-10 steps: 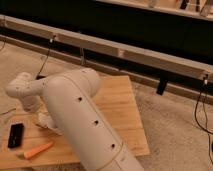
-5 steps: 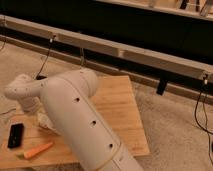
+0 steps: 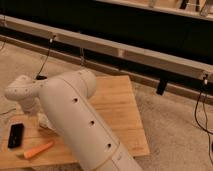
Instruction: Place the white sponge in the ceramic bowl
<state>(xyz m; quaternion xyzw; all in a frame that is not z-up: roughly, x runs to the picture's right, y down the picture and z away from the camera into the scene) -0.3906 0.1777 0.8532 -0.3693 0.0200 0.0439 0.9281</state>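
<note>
The arm folds across the wooden table. Its gripper is tucked low near the left edge, jaws spread wide, likely readying a pick. A white object shows partly beside the arm; the arm probably hides the rest. An orange carrot and a black phone lie by the front-left corner.

A robot test lab.
A white robot arm stood over a wooden tabletop on speckled floor, black cables hung from a long wall rail; the gripper lay hidden behind the arm.
</note>
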